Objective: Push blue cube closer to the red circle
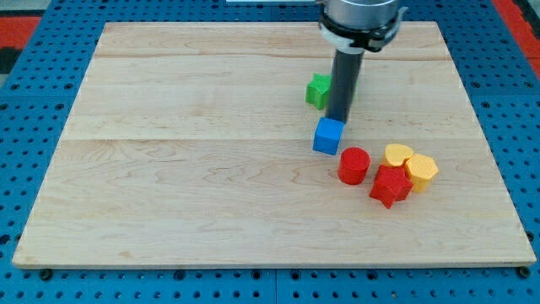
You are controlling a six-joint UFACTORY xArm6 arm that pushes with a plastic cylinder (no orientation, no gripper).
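Observation:
The blue cube (328,135) sits right of the board's middle. The red circle, a short red cylinder (353,165), lies just below and to the right of it with a small gap between them. My tip (338,119) is at the cube's upper edge, touching or nearly touching it. The dark rod rises from there to the arm's head at the view's top.
A green block (319,90) lies just left of the rod, partly hidden by it. A red star (390,185) and two yellow blocks (397,155) (421,171) cluster right of the red cylinder. The wooden board (169,169) sits on a blue pegboard.

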